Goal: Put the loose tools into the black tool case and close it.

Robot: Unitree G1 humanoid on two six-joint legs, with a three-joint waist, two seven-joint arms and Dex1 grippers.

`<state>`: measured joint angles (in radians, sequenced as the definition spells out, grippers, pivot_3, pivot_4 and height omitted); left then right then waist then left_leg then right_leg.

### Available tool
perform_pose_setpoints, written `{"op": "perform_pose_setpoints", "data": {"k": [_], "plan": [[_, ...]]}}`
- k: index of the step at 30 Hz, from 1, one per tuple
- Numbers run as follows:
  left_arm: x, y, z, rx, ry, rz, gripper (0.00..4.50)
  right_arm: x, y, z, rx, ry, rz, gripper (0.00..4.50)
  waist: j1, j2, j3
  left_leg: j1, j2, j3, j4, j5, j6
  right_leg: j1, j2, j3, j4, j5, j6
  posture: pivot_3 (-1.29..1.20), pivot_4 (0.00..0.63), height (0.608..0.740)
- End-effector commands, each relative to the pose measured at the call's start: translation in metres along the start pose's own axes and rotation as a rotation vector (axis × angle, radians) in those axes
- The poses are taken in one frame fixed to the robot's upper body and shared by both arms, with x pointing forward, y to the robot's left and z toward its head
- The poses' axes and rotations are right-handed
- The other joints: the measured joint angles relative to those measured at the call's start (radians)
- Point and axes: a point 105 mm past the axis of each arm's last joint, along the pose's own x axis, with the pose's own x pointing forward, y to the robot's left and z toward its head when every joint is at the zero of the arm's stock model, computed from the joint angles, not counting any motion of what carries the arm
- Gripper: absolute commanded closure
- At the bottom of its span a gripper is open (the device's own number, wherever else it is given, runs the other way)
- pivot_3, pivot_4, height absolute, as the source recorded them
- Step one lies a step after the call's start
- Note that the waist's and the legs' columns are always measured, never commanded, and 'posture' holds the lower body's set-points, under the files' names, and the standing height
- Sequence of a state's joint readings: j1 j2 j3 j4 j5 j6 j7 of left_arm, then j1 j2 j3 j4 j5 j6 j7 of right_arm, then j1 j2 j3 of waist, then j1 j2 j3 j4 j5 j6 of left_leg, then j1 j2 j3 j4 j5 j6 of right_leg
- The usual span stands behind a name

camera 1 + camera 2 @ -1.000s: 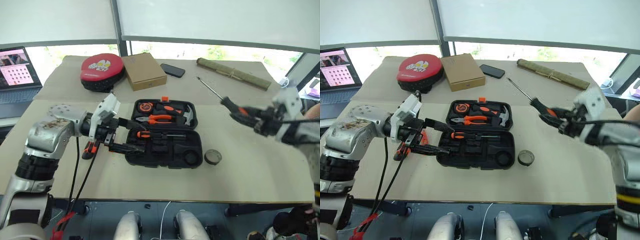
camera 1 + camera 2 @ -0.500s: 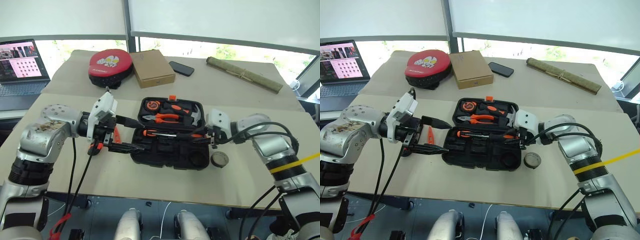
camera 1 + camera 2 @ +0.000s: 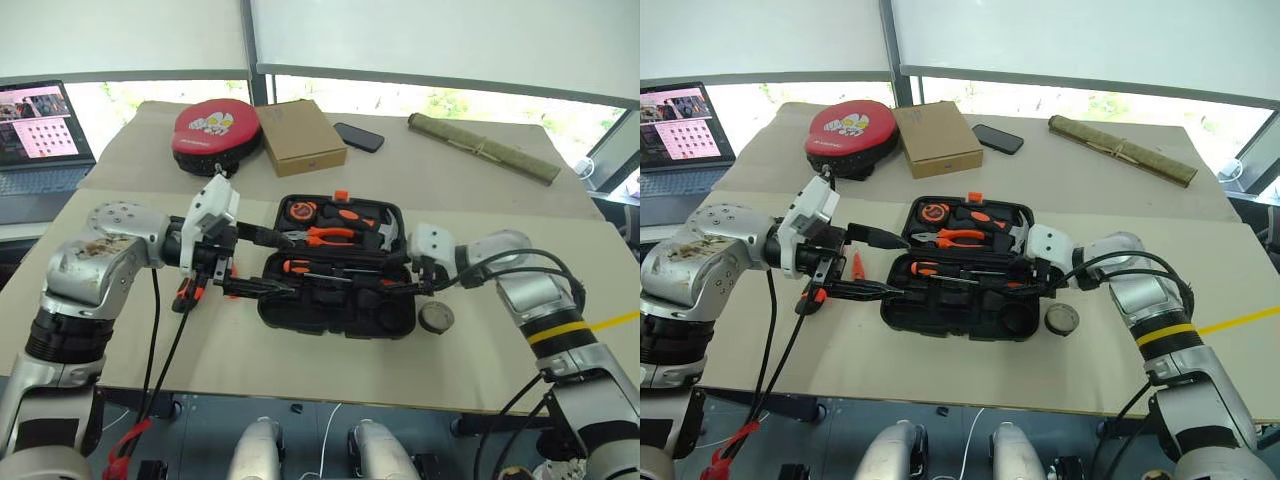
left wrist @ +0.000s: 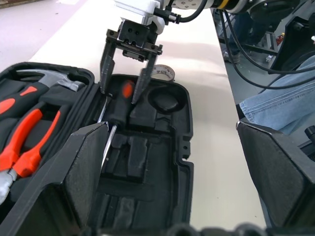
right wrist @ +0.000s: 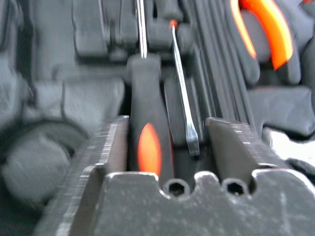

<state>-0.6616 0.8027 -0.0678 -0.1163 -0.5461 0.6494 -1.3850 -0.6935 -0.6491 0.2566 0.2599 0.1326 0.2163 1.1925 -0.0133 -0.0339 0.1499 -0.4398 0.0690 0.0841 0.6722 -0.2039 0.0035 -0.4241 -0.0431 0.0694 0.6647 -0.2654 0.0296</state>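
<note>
Black moulded case (image 3: 335, 290) lies open on the table (image 3: 300, 350), lid toward twelve o'clock holding pliers (image 3: 322, 236) and hammer (image 3: 385, 232). One screwdriver (image 4: 120, 101) rests in a recess of the near half, a second (image 3: 310, 267) at its ten o'clock. The right gripper (image 4: 124, 74) straddles the first handle, fingers spread either side, not squeezing it. The left gripper (image 3: 265, 262) hovers at the case's nine o'clock edge, fingers wide, empty. A tape roll (image 3: 436, 317) sits at the case's three o'clock.
</note>
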Motion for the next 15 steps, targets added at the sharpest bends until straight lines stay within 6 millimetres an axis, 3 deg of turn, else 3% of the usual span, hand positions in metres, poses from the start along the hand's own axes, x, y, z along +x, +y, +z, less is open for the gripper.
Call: {"op": "perform_pose_setpoints", "data": {"k": [1,3,12,15], "plan": [[0.001,0.0,0.008,0.054,-0.001,-0.003,0.0,-0.003,-0.008,0.036,0.019,-0.115,-0.049,0.81,0.0,0.0,0.0,0.0,0.0,0.0,0.0,0.0,0.0,0.0,0.0,0.0,0.0,0.0,0.0,0.0,0.15,0.74],[0.002,0.001,0.007,0.056,0.001,-0.005,0.0,0.002,-0.005,0.035,0.037,-0.116,-0.053,1.31,0.001,0.0,0.0,0.0,0.0,0.0,0.0,0.0,0.0,0.0,0.0,0.0,0.0,0.0,0.0,0.0,0.15,0.74],[0.003,0.003,0.006,0.068,0.014,-0.01,0.0,0.017,0.01,0.016,0.04,-0.042,-0.024,4.32,0.004,0.0,0.0,0.0,0.0,0.0,0.0,0.0,0.0,0.0,0.0,0.0,0.0,0.0,0.0,0.0,0.15,0.74],[0.003,0.004,0.005,0.07,0.017,-0.009,0.0,0.023,0.024,0.002,0.018,0.035,0.037,4.43,0.002,0.0,0.0,0.0,0.0,0.0,0.0,0.0,0.0,0.0,0.0,0.0,0.0,0.0,0.0,0.0,0.15,0.74]]}}
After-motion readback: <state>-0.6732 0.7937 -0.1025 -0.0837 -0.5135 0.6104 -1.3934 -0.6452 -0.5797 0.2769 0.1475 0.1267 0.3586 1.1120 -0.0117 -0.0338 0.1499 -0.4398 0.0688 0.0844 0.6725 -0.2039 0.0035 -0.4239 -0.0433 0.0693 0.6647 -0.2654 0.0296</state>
